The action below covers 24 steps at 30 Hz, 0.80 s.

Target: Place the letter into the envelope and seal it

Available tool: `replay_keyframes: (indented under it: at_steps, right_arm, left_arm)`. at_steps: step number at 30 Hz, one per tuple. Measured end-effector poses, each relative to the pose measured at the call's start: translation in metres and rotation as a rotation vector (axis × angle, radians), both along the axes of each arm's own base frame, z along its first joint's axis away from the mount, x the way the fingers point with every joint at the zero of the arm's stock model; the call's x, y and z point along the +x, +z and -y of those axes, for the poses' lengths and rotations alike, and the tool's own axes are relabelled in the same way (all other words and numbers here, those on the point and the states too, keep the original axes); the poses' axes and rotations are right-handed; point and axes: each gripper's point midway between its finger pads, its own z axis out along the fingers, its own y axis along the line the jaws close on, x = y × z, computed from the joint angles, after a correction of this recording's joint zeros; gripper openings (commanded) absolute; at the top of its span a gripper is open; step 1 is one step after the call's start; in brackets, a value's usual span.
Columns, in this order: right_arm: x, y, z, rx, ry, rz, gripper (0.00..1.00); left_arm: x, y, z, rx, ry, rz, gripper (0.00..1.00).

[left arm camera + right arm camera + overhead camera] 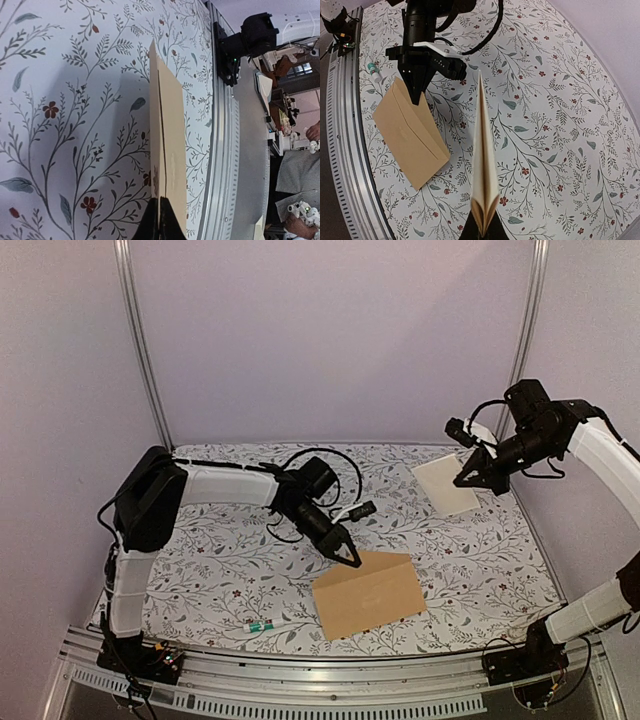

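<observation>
The tan envelope (368, 595) lies near the table's front middle, its far left edge raised. My left gripper (345, 552) is shut on that edge. In the left wrist view the envelope (170, 145) runs edge-on from the closed fingertips (161, 216). My right gripper (470, 476) is shut on the cream letter (446, 485) and holds it above the far right of the table. In the right wrist view the folded letter (484, 165) stands edge-on from the gripper (485, 231), its two leaves slightly spread. The envelope (410, 132) lies to its left there.
A small white tube with a green band (260, 625) lies near the front left edge and also shows in the right wrist view (372, 71). An aluminium rail (330, 665) runs along the front. Upright frame posts (143, 350) stand at the back corners.
</observation>
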Motion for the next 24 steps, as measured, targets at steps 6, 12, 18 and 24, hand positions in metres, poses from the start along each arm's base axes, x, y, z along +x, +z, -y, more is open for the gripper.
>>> replay_keyframes:
  at_steps: [6,12,18,24]
  right_arm:
    - [-0.005,0.0,-0.003,-0.002,0.013,-0.006,0.0]
    - [-0.015,-0.002,-0.007,-0.013,0.036,-0.004,0.0]
    - [-0.021,-0.002,-0.005,-0.011,0.037,-0.002,0.0]
    - [-0.024,-0.006,-0.006,-0.011,0.042,-0.013,0.0]
  left_arm:
    - [-0.024,-0.011,0.008,0.024,-0.051,-0.029,0.06]
    - [-0.021,-0.017,0.007,0.037,-0.038,-0.006,0.26]
    - [-0.022,-0.04,-0.007,0.086,0.063,-0.006,0.42]
    - [-0.016,-0.04,-0.01,0.054,0.187,0.006,0.43]
